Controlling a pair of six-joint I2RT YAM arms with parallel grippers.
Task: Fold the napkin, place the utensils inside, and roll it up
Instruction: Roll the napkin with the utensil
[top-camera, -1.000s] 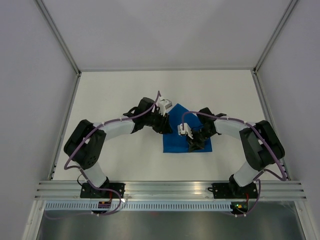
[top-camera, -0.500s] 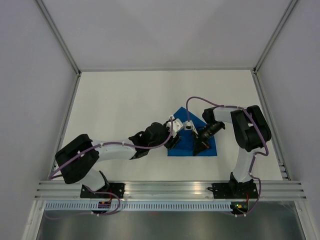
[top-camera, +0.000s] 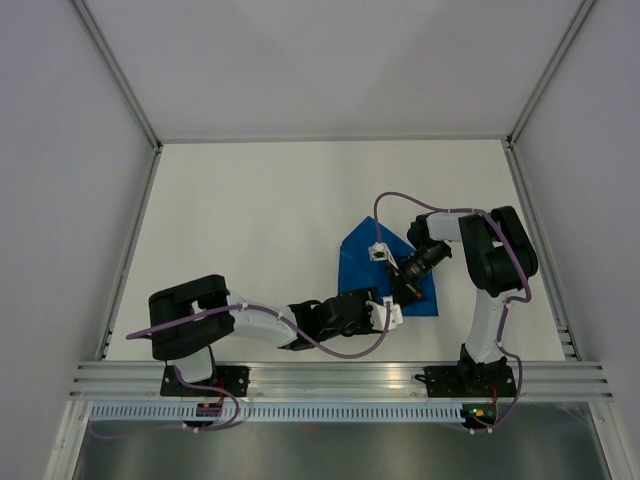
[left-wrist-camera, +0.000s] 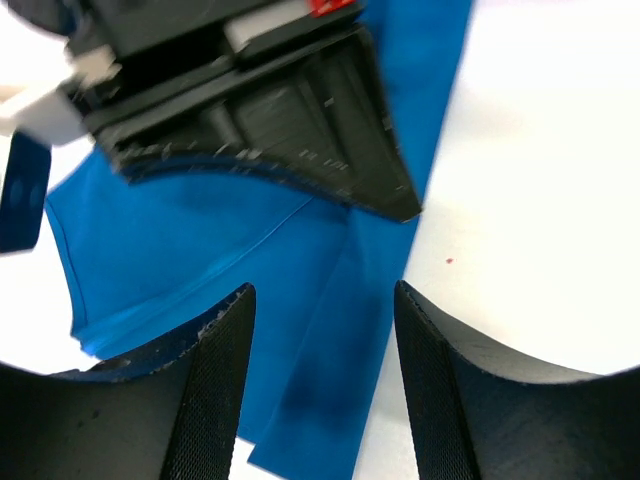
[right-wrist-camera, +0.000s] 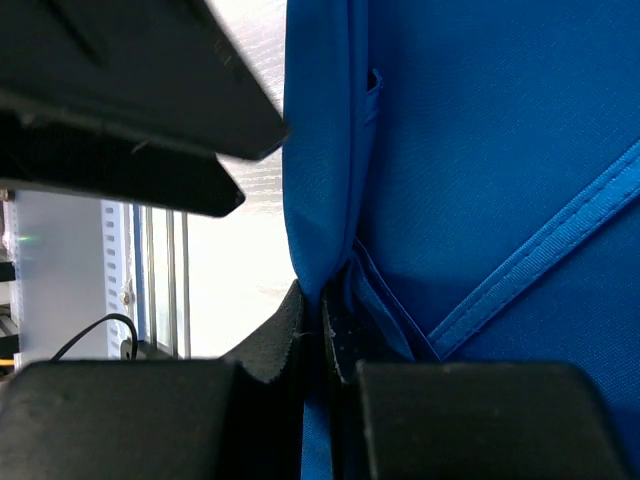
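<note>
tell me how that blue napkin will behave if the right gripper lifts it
Probably floppy: the napkin creases and bunches where the right gripper pinches it. Likely light, since the folded edge looks thin.

The left arm (top-camera: 255, 322) and right arm (top-camera: 497, 255) are built of black joints and white links; purple cables (top-camera: 400, 196) are tied along them.

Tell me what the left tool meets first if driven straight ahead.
Likely the napkin, its edge right in front of the open left tool; the right tool, pinching the cloth, sits just beyond. Depth is uncertain.
</note>
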